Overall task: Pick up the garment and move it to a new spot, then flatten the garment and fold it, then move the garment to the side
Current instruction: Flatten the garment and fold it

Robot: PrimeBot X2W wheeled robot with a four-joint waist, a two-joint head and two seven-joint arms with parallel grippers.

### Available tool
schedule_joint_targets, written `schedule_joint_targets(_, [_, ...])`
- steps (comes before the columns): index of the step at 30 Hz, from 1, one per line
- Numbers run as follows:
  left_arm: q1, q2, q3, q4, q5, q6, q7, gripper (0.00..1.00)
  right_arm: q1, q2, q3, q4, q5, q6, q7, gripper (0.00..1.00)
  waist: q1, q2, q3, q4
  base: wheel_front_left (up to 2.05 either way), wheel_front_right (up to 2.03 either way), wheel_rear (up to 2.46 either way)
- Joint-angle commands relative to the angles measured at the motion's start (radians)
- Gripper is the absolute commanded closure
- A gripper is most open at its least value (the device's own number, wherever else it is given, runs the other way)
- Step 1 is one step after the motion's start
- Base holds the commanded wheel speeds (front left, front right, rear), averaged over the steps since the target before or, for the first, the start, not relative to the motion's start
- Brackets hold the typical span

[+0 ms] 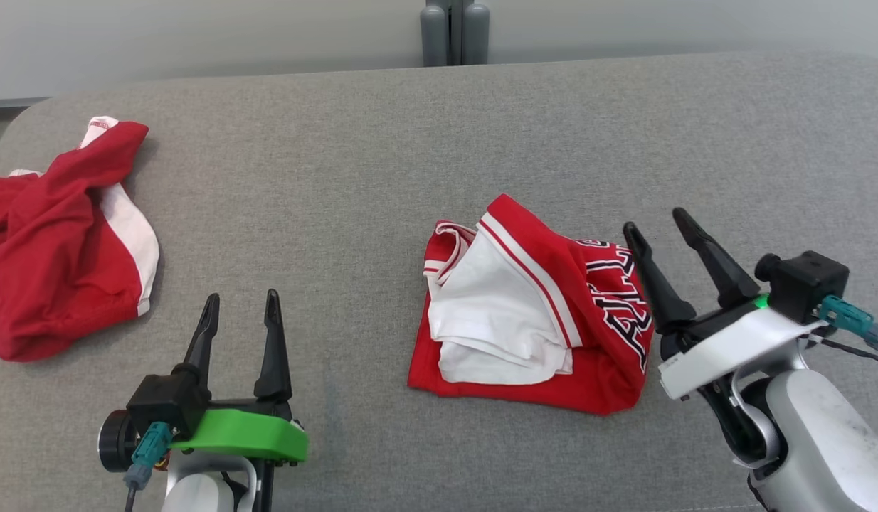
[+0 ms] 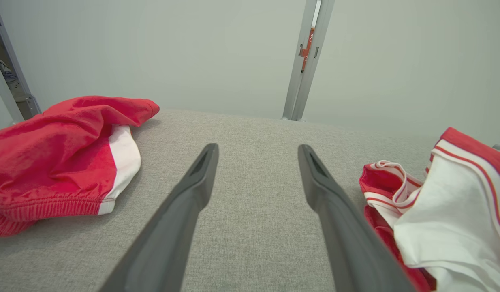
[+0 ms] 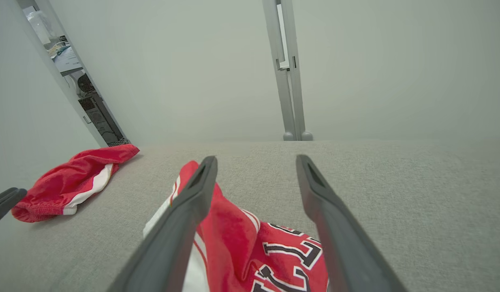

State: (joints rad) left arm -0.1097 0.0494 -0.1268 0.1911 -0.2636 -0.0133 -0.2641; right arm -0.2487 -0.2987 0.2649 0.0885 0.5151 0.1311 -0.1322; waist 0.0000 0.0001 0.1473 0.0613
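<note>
Hands both wide open, empty: right hand (image 1: 654, 220) hovers at the lettered edge of the jersey (image 1: 531, 313); left hand (image 1: 242, 294) sits well left of it over bare desk (image 1: 353, 178). Jersey looks bunched, so I'd pinch opposite hems and pull apart low. Skip the other red garment (image 1: 55, 242) beyond left hand.

Our left gripper (image 1: 242, 295) sits at the lower left of the head view, its two dark fingers spread apart and pointing straight up above a green wrist mount (image 1: 240, 434). Our right gripper (image 1: 654, 220) sits at the lower right, fingers equally wide and leaning up-left from a pale forearm (image 1: 816, 427).
</note>
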Motion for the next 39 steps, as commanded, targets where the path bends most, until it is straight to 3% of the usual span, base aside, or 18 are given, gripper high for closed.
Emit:
schedule_joint_targets(1, [-0.016,0.002,0.000,0.000,-0.010,0.001,0.000,0.00,-0.029,0.000,0.028,0.016,-0.009,-0.001,0.010,0.00,0.0000,-0.0001,0.006,0.014,0.00,0.00,0.00])
schedule_joint_targets(8, [-0.024,0.002,-0.015,-0.001,-0.019,0.005,0.000,0.00,-0.148,0.001,0.158,0.128,-0.015,-0.001,0.040,0.00,0.0000,-0.0001,0.018,0.062,0.00,0.00,0.00])
schedule_joint_targets(17, [-0.024,0.002,-0.030,-0.006,-0.027,0.014,0.000,0.00,-0.252,0.015,0.253,0.319,-0.013,-0.001,0.059,0.00,0.0000,-0.0001,0.031,0.107,0.00,0.00,0.00])
schedule_joint_targets(19, [-0.024,0.002,-0.033,-0.006,-0.028,0.016,0.000,0.00,-0.266,0.021,0.271,0.346,-0.003,-0.001,0.048,0.88,0.0000,-0.0001,0.031,0.112,0.00,0.00,0.00])
schedule_joint_targets(20, [-0.024,0.002,-0.034,-0.005,-0.029,0.016,0.000,0.00,-0.272,0.021,0.278,0.357,0.003,-0.001,0.041,1.00,0.0000,-0.0001,0.031,0.113,0.00,0.00,0.00])
schedule_joint_targets(26, [-0.009,0.002,-0.023,-0.004,-0.026,0.019,0.000,0.00,-0.267,0.015,0.332,0.361,0.019,-0.001,-0.028,1.00,0.0000,-0.0001,0.016,0.104,0.00,0.00,0.00])
schedule_joint_targets(37, [-0.005,0.002,-0.029,-0.005,-0.032,0.020,0.000,0.00,-0.173,0.010,0.551,0.273,-0.005,-0.001,-0.102,1.00,0.0000,-0.0001,0.008,0.079,0.00,0.00,0.00])
schedule_joint_targets(39, [-0.009,0.002,-0.034,-0.006,-0.033,0.021,0.000,0.00,-0.160,0.019,0.590,0.281,-0.008,-0.001,-0.107,0.32,0.0000,-0.0001,0.010,0.080,0.00,0.00,0.00])
